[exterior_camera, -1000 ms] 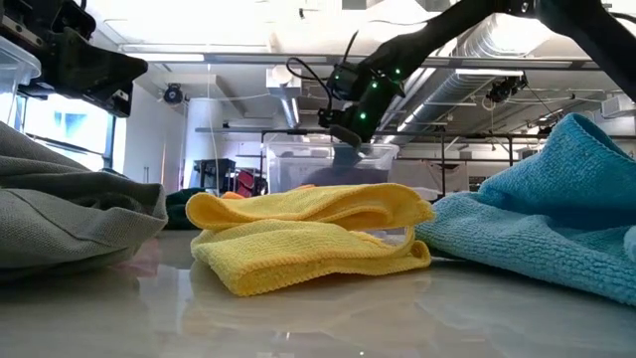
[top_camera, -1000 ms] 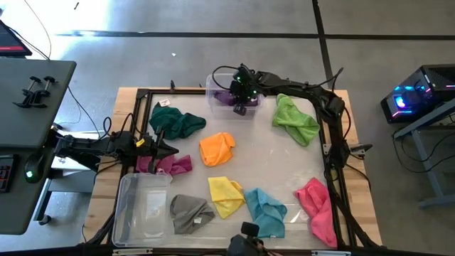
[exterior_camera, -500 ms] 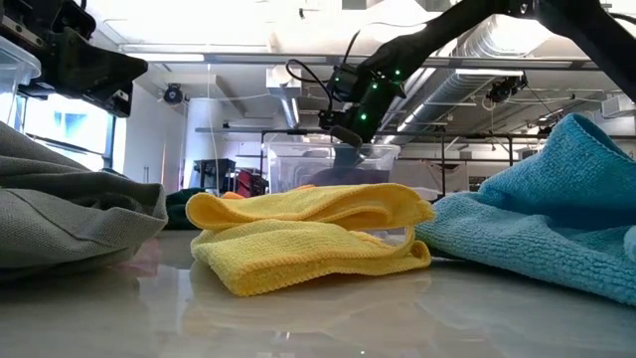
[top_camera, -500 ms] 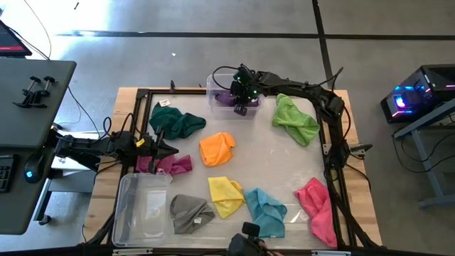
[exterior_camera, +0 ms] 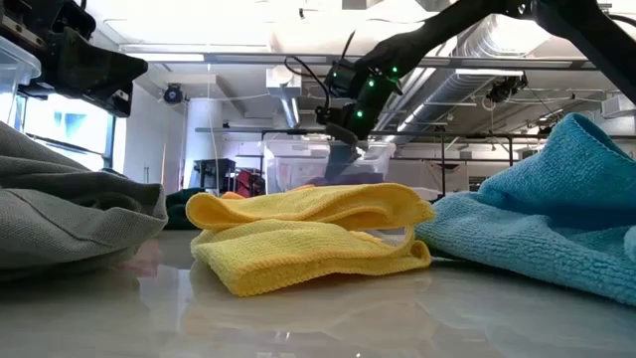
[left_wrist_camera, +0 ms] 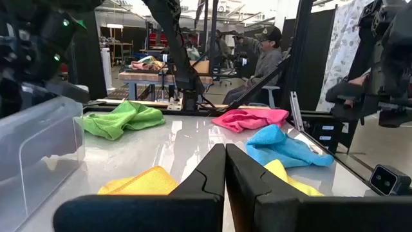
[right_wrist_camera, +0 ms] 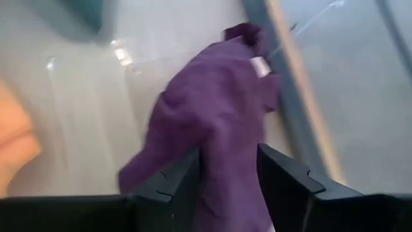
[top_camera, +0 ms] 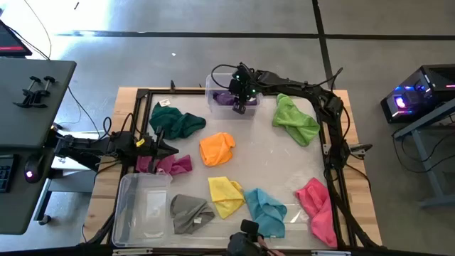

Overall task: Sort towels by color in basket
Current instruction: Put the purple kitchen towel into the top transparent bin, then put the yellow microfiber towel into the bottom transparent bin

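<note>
Purple towel: lying in the clear bin at the worktop's far edge, between the parted fingers of the right tool hovering above, apparently a release; left tool closed, waiting near the magenta towel.

A wooden table carried a black frame around a pale work sheet. A grey desk with a black clamp stood beside it, and a lit computer case opposite. A seated person in a cap showed beyond.
</note>
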Robot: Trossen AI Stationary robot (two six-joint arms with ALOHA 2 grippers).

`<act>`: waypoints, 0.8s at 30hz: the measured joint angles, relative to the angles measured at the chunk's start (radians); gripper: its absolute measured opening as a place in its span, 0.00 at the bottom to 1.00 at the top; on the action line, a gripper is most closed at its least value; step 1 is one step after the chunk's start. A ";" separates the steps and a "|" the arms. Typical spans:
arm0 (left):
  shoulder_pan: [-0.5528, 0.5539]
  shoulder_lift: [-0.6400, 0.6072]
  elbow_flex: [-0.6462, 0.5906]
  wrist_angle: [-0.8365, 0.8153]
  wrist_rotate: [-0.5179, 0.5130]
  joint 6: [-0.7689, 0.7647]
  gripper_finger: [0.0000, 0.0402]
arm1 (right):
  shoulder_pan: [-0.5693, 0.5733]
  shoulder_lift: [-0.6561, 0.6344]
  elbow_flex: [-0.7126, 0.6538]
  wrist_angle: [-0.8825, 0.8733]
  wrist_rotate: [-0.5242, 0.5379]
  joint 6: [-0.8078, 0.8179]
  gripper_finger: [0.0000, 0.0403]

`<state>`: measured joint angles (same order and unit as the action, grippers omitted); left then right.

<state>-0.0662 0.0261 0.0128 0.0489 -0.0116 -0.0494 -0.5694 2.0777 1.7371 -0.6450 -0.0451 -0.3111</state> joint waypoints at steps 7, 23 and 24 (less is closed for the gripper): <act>0.000 0.000 0.000 0.000 0.000 0.000 0.00 | 0.000 0.000 0.097 -0.019 0.031 -0.003 0.32; 0.000 0.000 0.000 0.000 0.000 0.000 0.00 | 0.000 -0.002 0.219 -0.200 -0.067 0.159 0.47; 0.000 0.000 0.000 0.000 0.000 0.000 0.00 | 0.000 -0.005 0.225 -0.226 -0.078 0.174 0.49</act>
<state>-0.0662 0.0261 0.0124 0.0489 -0.0114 -0.0492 -0.5689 2.0723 1.9616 -0.8709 -0.1235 -0.1373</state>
